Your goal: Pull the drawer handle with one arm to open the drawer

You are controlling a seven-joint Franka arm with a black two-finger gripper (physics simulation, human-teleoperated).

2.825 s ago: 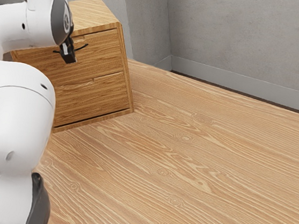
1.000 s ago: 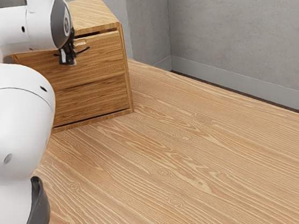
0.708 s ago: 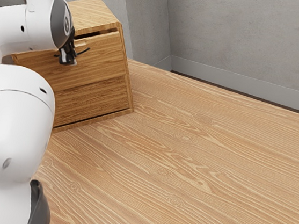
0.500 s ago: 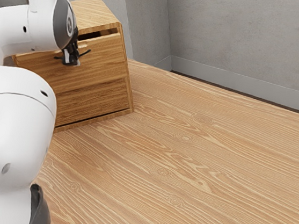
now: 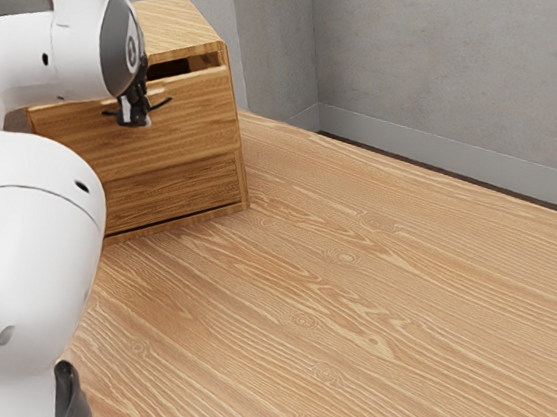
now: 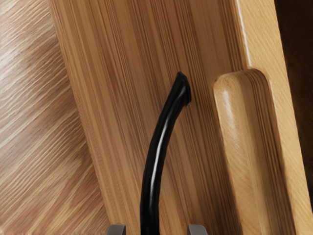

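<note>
Now, exterior: fingers [image 5: 129, 111] at drawer [image 5: 190, 98] handle [image 5: 160, 101], ten o'clock.
Wrist: fingers [image 6: 116, 229] straddle handle [image 6: 159, 147], parted, gaps both sides.
Change: drawer farther out.

surface: wood-grain table [image 5: 369, 299] | on it: drawer cabinet [image 5: 177, 172], apparently resting flat
</note>
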